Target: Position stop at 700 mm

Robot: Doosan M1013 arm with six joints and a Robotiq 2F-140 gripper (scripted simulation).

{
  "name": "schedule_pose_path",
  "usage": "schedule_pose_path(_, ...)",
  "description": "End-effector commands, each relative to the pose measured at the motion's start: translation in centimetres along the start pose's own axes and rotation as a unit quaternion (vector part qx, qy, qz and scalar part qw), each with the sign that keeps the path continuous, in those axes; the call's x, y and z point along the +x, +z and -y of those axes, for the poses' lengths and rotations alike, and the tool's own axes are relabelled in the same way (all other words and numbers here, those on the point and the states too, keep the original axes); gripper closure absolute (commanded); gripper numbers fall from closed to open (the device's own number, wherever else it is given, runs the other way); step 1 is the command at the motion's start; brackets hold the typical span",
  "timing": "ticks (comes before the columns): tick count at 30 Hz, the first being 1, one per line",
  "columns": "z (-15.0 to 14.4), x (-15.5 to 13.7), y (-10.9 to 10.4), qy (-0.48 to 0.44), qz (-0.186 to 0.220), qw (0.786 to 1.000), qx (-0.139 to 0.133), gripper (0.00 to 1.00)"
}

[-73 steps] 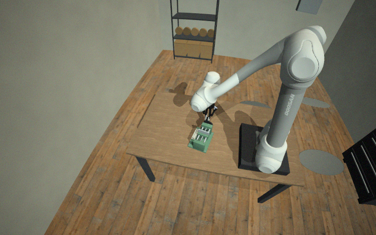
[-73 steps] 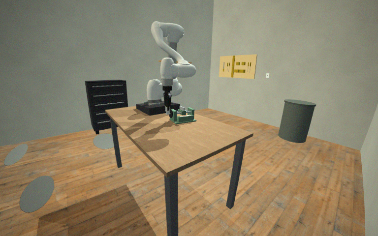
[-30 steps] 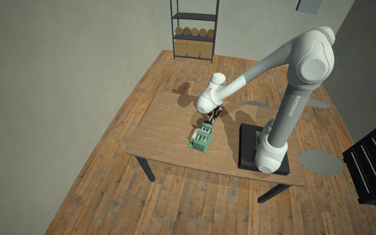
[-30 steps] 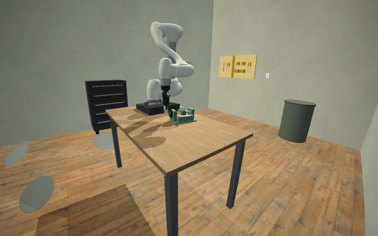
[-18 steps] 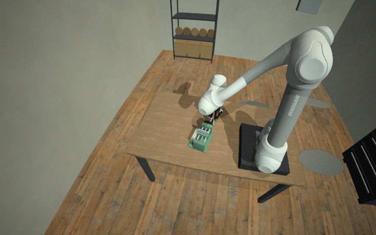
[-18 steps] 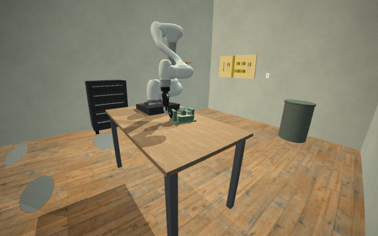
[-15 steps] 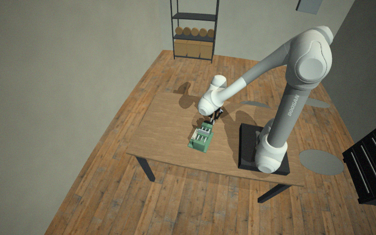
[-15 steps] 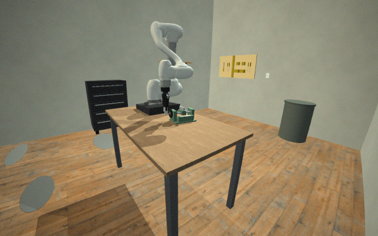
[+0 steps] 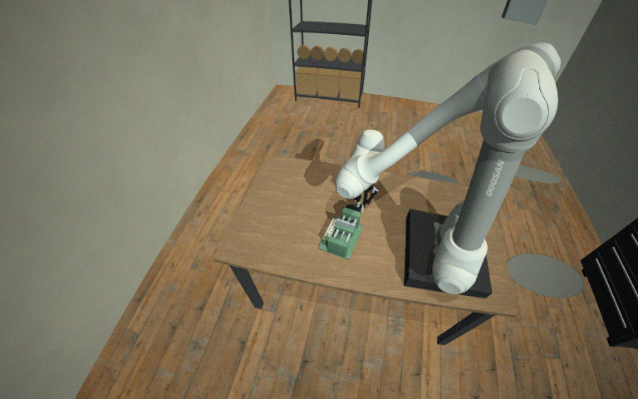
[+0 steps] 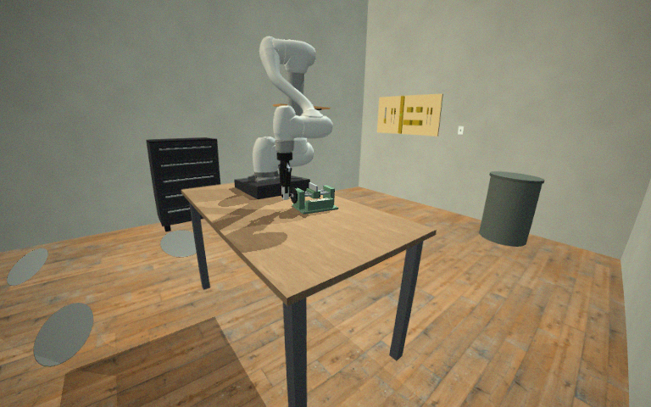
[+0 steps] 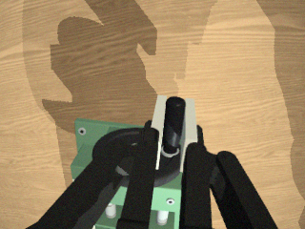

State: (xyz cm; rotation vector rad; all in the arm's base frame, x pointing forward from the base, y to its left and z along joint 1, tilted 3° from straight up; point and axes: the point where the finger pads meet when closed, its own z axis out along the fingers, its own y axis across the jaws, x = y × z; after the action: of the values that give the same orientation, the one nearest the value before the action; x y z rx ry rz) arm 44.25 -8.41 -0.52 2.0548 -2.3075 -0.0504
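A green stop fixture (image 9: 341,236) (image 10: 315,203) (image 11: 86,136) with grey rails stands on the wooden table (image 9: 277,211) (image 10: 312,249). Its black handwheel (image 10: 293,195) sits at the end nearest the robot's base. My gripper (image 9: 360,204) (image 10: 286,193) (image 11: 174,111) points down at that end and is shut on the handwheel's black crank handle (image 11: 173,111), which stands between the grey finger pads in the wrist view. The scale reading is too small to tell.
The arm's black base plate (image 9: 419,244) sits on the table's right side. A black drawer cabinet (image 10: 185,177) (image 9: 615,277) stands behind the table, a shelf rack (image 9: 329,51) by the far wall, and a grey bin (image 10: 511,209) on the floor.
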Motion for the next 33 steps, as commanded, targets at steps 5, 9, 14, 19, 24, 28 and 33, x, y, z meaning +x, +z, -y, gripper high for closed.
schedule_pose_path(5,0.1,0.0,0.4,0.0,0.0,1.0,0.0,0.96)
schedule_pose_path(9,0.2,0.0,0.6,0.0,0.0,1.0,0.0,0.96)
schedule_pose_path(14,0.3,0.0,0.8,0.0,0.0,1.0,0.0,0.96)
schedule_pose_path(19,0.3,0.0,0.9,0.0,0.0,1.0,0.0,0.96)
schedule_pose_path(24,0.5,0.0,1.1,0.0,0.0,1.0,0.0,0.96)
schedule_pose_path(28,0.6,0.0,1.2,0.0,0.0,1.0,0.0,0.96)
schedule_pose_path(33,0.6,0.0,1.3,0.0,0.0,1.0,0.0,0.96)
